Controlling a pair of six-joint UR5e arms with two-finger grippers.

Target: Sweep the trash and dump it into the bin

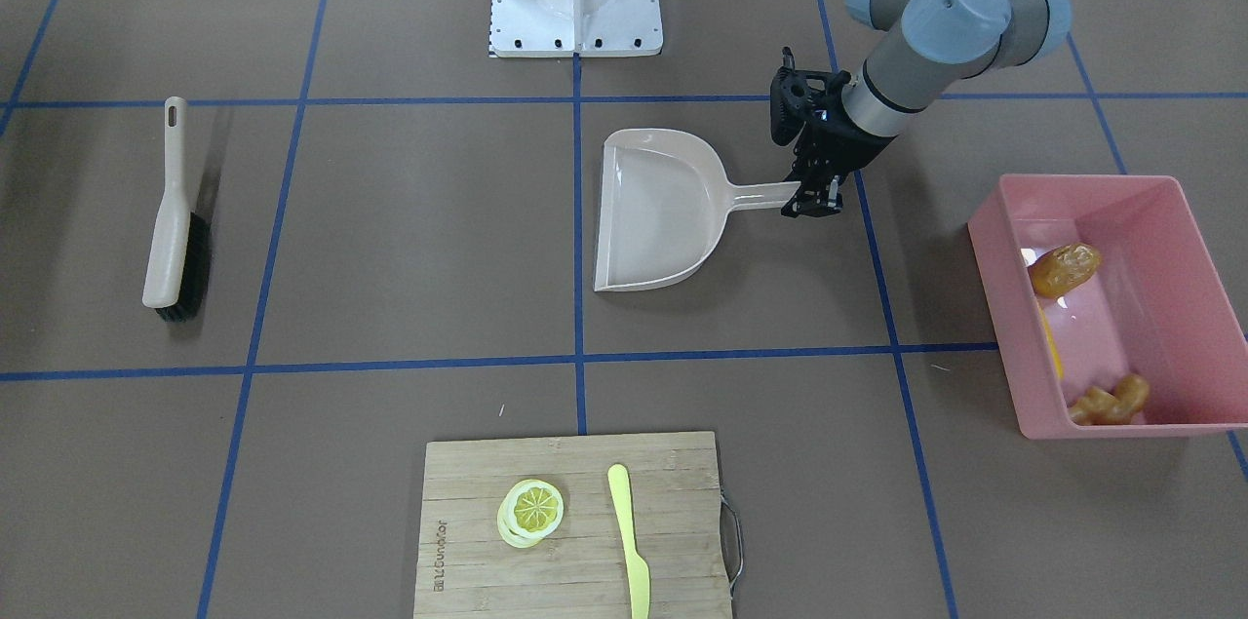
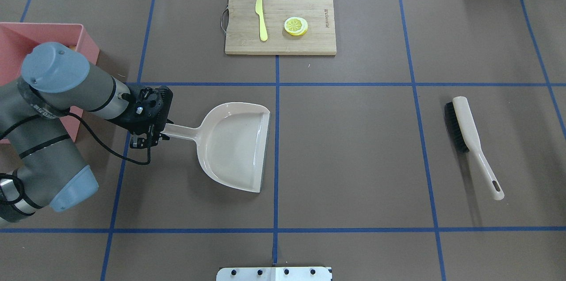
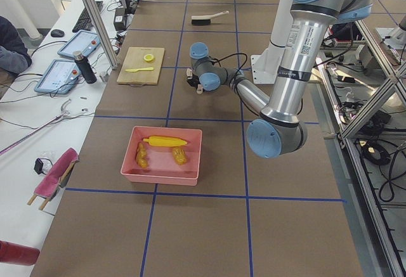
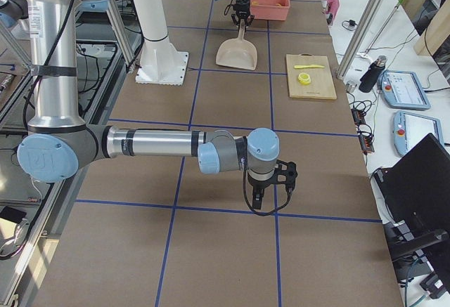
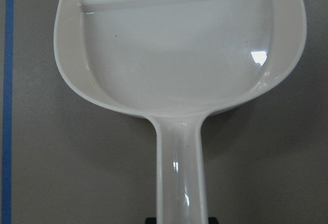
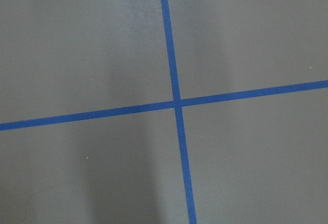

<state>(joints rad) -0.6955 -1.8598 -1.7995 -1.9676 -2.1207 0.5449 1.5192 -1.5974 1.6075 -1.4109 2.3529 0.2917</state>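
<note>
The pink bin [image 1: 1072,182] stands at the table's end on my left side. In it lie the trash pieces: the brown potato [image 1: 1065,268], the ginger root [image 1: 1111,400] and the yellow corn cob [image 3: 166,141]. The beige dustpan [image 2: 234,144] rests flat on the table, empty. My left gripper [image 1: 812,205] is at the end of its handle [image 5: 180,183], with its black fingers nearly shut. My right gripper [image 4: 271,196] hangs over bare table far from these things; it is wide open.
A beige brush [image 2: 471,139] lies on the table on my right side. At the far edge sits a wooden cutting board [image 2: 318,37] with a lemon slice [image 2: 296,25] and a pale yellow knife [image 2: 261,17]. A person's arm [image 3: 9,45] shows at a side desk.
</note>
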